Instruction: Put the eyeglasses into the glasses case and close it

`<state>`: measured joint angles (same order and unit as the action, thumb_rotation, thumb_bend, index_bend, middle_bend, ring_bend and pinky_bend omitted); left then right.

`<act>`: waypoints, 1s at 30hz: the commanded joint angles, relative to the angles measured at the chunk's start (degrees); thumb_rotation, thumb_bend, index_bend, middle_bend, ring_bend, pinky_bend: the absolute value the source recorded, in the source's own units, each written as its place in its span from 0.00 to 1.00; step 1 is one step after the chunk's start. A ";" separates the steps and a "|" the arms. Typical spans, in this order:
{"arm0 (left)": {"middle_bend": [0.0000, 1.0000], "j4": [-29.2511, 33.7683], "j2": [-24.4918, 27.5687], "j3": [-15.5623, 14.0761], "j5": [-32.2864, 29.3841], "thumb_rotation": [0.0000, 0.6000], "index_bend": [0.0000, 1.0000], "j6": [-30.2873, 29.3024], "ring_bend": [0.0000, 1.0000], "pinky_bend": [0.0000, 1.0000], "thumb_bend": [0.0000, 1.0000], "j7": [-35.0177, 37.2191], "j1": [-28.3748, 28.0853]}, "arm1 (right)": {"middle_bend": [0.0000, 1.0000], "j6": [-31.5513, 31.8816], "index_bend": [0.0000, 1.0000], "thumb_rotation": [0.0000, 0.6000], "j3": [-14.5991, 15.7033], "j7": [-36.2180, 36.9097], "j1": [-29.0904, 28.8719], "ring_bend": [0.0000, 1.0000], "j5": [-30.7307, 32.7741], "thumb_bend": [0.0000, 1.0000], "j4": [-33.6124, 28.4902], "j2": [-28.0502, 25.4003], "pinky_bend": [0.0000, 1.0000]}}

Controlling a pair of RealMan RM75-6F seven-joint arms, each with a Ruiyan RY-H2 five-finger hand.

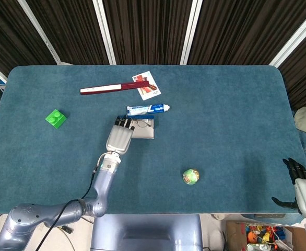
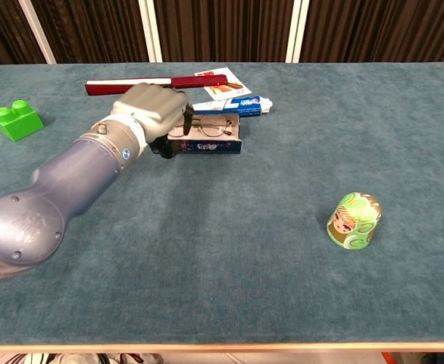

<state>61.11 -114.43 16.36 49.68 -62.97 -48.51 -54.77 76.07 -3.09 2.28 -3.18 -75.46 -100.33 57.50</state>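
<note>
My left hand (image 2: 152, 114) rests on the left end of the blue rectangular glasses case (image 2: 207, 144), fingers curled over its edge. The thin-framed eyeglasses (image 2: 209, 127) lie on the case. My right hand (image 1: 299, 184) hangs off-table, fingers spread, empty.

Far left: I see a green plastic building block (image 1: 55, 118).
Back: a long dark-red folded fan (image 1: 114, 87), tip at a white picture card (image 1: 147, 86).
Middle: a blue-and-white toothpaste tube (image 1: 148, 109).
Near right: a green painted round-topped doll (image 2: 353, 221).
</note>
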 commanded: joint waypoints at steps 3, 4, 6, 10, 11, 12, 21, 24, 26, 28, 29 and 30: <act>0.14 -3.76 -0.86 2.00 -1.30 1.00 0.43 1.10 0.04 0.12 0.43 0.94 -0.62 | 0.00 -0.02 0.00 1.00 -0.02 0.00 0.00 0.00 0.08 0.09 -0.03 0.01 0.17; 0.14 -4.18 -0.95 2.14 -1.41 1.00 0.43 1.30 0.04 0.12 0.43 1.11 -0.64 | 0.00 -0.04 0.00 1.00 -0.03 0.00 -0.01 0.00 0.11 0.09 -0.03 0.02 0.17; 0.14 -4.59 -1.04 2.23 -1.44 1.00 0.44 1.69 0.04 0.11 0.43 1.63 -0.54 | 0.00 -0.09 0.00 1.00 -0.04 -0.05 -0.03 0.00 0.17 0.09 -0.04 0.02 0.17; 0.14 -4.26 -0.81 1.73 -0.63 1.00 0.45 2.04 0.04 0.11 0.43 2.45 -0.18 | 0.00 -0.20 0.00 1.00 -0.04 -0.22 -0.08 0.00 0.30 0.09 -0.08 0.04 0.17; 0.14 -4.02 -0.73 1.63 -0.43 1.00 0.45 2.02 0.04 0.11 0.43 2.62 -0.09 | 0.00 -0.21 0.00 1.00 -0.03 -0.26 -0.08 0.00 0.31 0.09 -0.11 0.03 0.17; 0.14 -3.78 -0.64 1.56 -0.21 1.00 0.45 1.97 0.04 0.11 0.43 2.77 -0.01 | 0.00 -0.21 0.00 1.00 -0.03 -0.28 -0.08 0.00 0.32 0.09 -0.12 0.02 0.17; 0.14 -1.93 0.08 1.31 0.37 1.00 0.48 1.73 0.04 0.10 0.43 3.19 0.73 | 0.00 -0.23 0.00 1.00 0.00 -0.36 -0.08 0.00 0.31 0.09 -0.14 0.00 0.17; 0.14 -1.80 0.12 1.16 0.41 1.00 0.49 1.78 0.04 0.10 0.43 2.97 0.85 | 0.00 -0.35 0.00 1.00 0.01 -0.39 -0.12 0.00 0.39 0.09 -0.19 -0.05 0.17; 0.14 -1.67 0.12 1.21 0.51 1.00 0.49 1.81 0.04 0.10 0.43 3.04 0.87 | 0.00 -0.42 0.00 1.00 -0.01 -0.43 -0.14 0.00 0.51 0.09 -0.24 -0.08 0.17; 0.14 -1.92 0.09 1.08 1.06 1.00 0.49 1.50 0.04 0.10 0.43 2.98 0.77 | 0.00 -0.46 0.00 1.00 -0.01 -0.48 -0.15 0.00 0.57 0.09 -0.28 -0.10 0.17; 0.14 -2.16 0.04 0.92 1.47 1.00 0.50 1.28 0.04 0.10 0.43 2.90 0.71 | 0.00 -0.47 0.00 1.00 -0.02 -0.51 -0.16 0.00 0.61 0.09 -0.30 -0.10 0.17; 0.14 -2.30 -0.02 0.79 1.78 1.00 0.50 1.18 0.04 0.10 0.43 2.96 0.69 | 0.00 -0.46 0.00 1.00 -0.03 -0.52 -0.15 0.00 0.65 0.09 -0.33 -0.10 0.17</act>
<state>59.04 -114.38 17.33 51.11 -61.59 -45.55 -54.02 75.61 -3.12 1.77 -3.33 -74.81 -100.66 57.40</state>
